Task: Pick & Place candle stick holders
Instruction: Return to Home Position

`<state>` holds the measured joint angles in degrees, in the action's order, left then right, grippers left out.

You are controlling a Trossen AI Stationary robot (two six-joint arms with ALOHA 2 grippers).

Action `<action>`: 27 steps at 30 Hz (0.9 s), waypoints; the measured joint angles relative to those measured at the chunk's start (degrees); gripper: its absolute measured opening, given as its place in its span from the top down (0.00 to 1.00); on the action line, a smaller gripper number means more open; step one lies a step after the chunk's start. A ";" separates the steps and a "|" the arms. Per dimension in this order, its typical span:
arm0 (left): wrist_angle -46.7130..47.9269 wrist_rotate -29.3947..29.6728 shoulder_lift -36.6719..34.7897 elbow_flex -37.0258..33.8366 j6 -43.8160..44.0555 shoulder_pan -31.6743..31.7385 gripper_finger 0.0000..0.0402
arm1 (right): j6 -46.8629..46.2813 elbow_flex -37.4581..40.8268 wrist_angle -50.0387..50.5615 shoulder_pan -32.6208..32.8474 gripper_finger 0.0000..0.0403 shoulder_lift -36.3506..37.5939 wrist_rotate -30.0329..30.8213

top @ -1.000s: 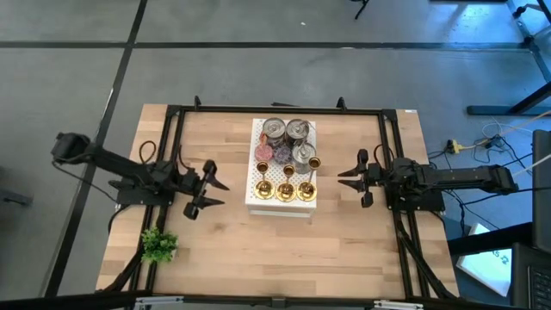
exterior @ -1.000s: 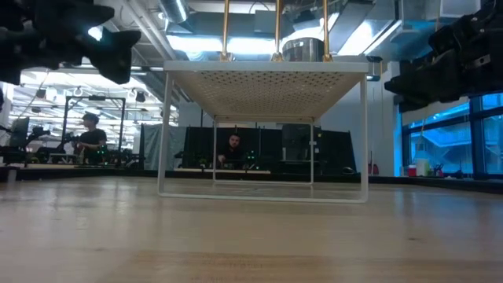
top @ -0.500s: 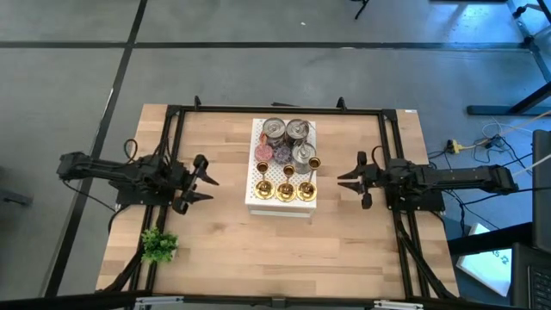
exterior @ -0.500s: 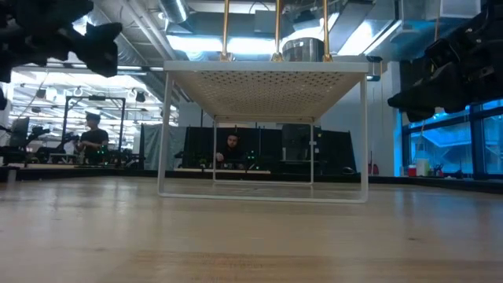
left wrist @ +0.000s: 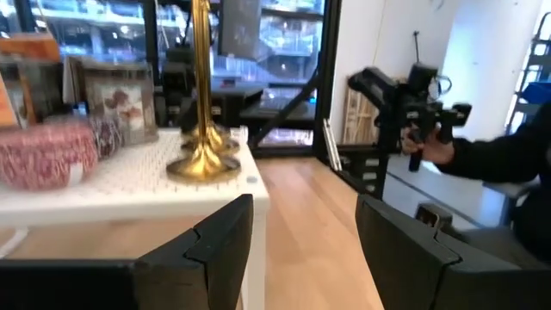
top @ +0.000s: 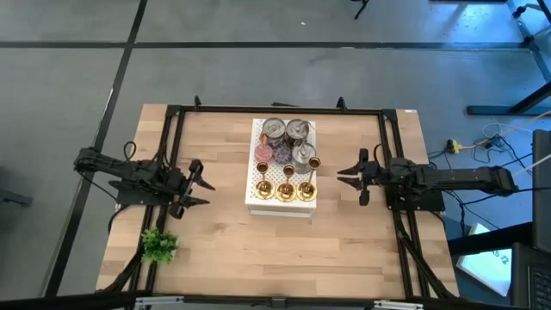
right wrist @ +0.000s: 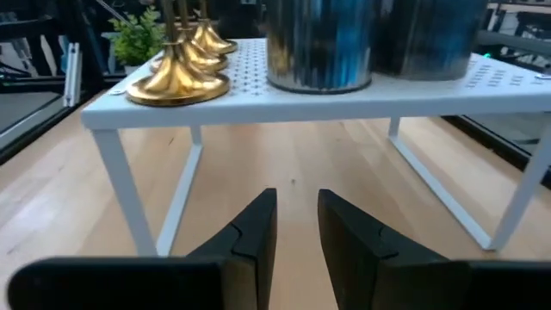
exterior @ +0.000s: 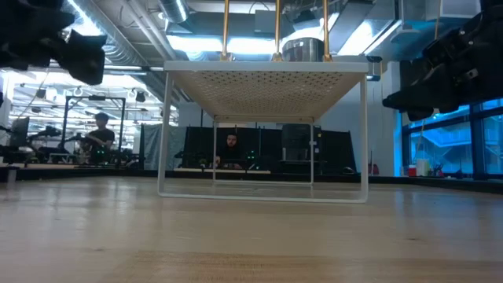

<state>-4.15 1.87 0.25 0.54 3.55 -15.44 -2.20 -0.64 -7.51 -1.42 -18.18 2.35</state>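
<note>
Several gold candle stick holders (top: 286,189) stand by their round bases on a white perforated shelf (top: 280,207) at the table's middle. Their stems (exterior: 277,27) rise above the shelf in the low view. My left gripper (top: 201,186) is open left of the shelf, pointing level at it (left wrist: 306,232), with one holder's base (left wrist: 205,160) ahead. My right gripper (top: 343,176) is right of the shelf with a narrow gap between its fingers (right wrist: 297,207) and nothing in it; gold bases (right wrist: 176,82) stand on the shelf ahead. Both grippers are apart from the shelf.
Silver tins (top: 286,131) and pink and purple discs (top: 271,155) share the shelf behind the holders. A small green plant (top: 158,245) sits at the table's near left. Black frame rails (top: 172,155) border the table. People (exterior: 230,149) sit in the room beyond.
My left gripper has drawn back toward the table's left edge, away from the shelf, staying open and level. My right gripper has tipped slightly downward in place. Nothing on the shelf has moved.
</note>
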 joint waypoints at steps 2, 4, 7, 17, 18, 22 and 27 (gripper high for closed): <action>2.02 0.28 -0.22 0.00 0.57 -0.28 0.49 | -0.04 0.02 0.15 -0.64 0.78 0.32 -0.01; 3.13 0.98 -0.23 0.00 1.08 -0.17 0.49 | 0.05 0.00 0.11 -1.36 0.78 0.87 -1.08; 3.03 1.94 -0.24 0.00 1.09 0.64 0.49 | 0.73 0.00 0.11 -2.40 0.78 2.28 -3.33; 3.82 4.42 0.29 0.45 4.05 5.55 0.49 | -0.96 0.02 5.70 -4.53 0.78 8.25 -4.02; 3.91 4.29 0.60 0.46 4.31 5.79 0.49 | -1.27 0.01 6.19 -4.45 0.78 8.61 -4.55; 3.92 4.19 1.50 0.46 4.31 5.97 0.49 | -1.42 0.01 6.51 -3.36 0.78 8.88 -5.45; 3.92 4.15 1.53 0.46 4.31 5.97 0.49 | -0.90 0.02 6.41 -1.79 0.78 8.88 -6.08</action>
<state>-0.23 6.02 1.78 0.99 7.86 -9.47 -3.10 -0.62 -1.10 -3.20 -9.30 -3.73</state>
